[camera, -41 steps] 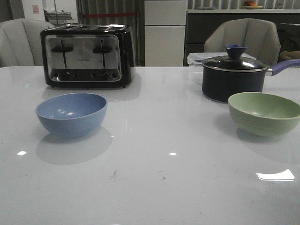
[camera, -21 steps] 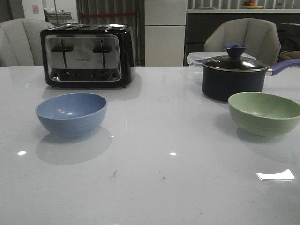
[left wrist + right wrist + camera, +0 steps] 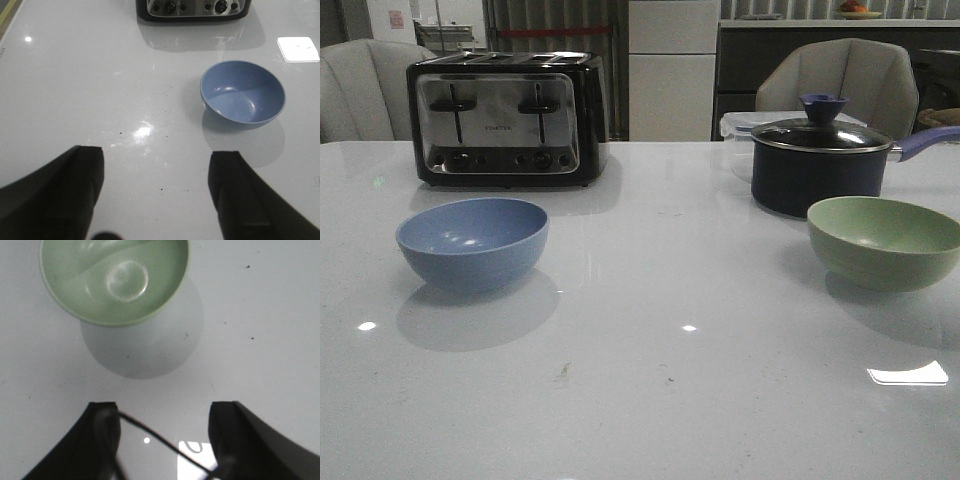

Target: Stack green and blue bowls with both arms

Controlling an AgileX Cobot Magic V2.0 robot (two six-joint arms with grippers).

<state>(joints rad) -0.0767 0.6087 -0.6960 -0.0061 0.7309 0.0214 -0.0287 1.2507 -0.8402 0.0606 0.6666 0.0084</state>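
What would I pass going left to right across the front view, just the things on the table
toaster → blue bowl → saucepan → green bowl

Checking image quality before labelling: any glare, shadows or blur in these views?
Front view: dim, glare patch on the table, soft shadow under the blue bowl. Left wrist: sharp, white reflection beyond that bowl. Right wrist: green bowl sharp with a dark shadow, right gripper blurred.
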